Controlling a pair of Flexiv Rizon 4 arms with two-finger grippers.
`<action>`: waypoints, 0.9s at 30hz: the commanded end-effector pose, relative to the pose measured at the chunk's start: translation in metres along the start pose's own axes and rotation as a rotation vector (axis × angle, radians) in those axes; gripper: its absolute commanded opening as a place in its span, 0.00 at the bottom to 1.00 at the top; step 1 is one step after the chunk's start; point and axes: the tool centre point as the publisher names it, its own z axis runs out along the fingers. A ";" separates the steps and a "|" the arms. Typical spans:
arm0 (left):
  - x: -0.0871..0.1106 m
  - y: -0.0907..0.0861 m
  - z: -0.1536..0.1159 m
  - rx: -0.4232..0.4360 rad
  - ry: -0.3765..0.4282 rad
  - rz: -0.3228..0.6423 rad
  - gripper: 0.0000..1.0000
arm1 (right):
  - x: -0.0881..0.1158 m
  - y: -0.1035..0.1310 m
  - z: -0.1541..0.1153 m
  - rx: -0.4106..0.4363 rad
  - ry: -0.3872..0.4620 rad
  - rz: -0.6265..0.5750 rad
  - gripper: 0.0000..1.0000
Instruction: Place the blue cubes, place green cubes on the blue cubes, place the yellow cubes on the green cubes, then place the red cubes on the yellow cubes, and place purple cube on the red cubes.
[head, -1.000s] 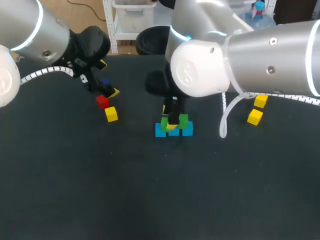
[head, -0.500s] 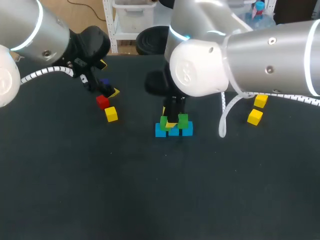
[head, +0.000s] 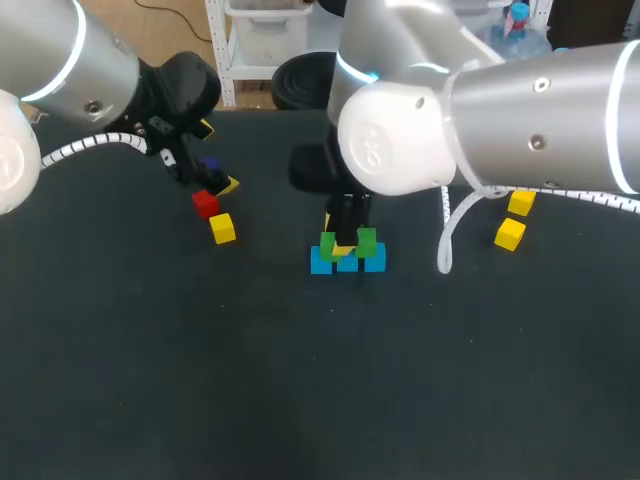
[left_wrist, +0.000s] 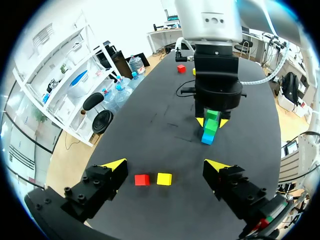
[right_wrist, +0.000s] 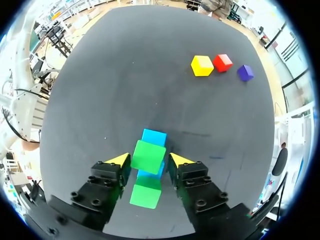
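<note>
My right tool (right_wrist: 150, 159) is closed on a small bright green cube (right_wrist: 148, 152), its yellow tips against two opposite sides. It holds the cube on the row of light blue cubes (head: 348, 263) near the middle of the worktop (head: 300, 400). A second green cube (right_wrist: 146, 192) already sits on that row just beside it. The held cube looks turned a little against the row, so I'd square it while it rests flat on the blue tops. Then I'd open only slightly and lift straight up, sparing its neighbour. My left tool (left_wrist: 165, 166) hangs open and empty above a small red cube (left_wrist: 142, 179) and a small yellow cube (left_wrist: 164, 178) toward the worktop's far left corner

From above, I can see where green meets blue, and the cube looks to be down already. The dark purple cube (right_wrist: 245, 73) is half hidden there behind my left tool
</note>
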 end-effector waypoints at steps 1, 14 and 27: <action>0.001 0.002 0.001 0.004 -0.003 0.003 1.00 | 0.000 0.001 0.000 0.003 0.000 -0.002 0.43; 0.001 0.002 0.001 0.004 -0.003 0.003 1.00 | 0.000 0.002 0.000 -0.002 0.004 -0.005 0.38; 0.001 0.002 0.001 0.004 -0.003 0.003 1.00 | 0.003 0.001 0.002 -0.004 0.013 -0.011 0.37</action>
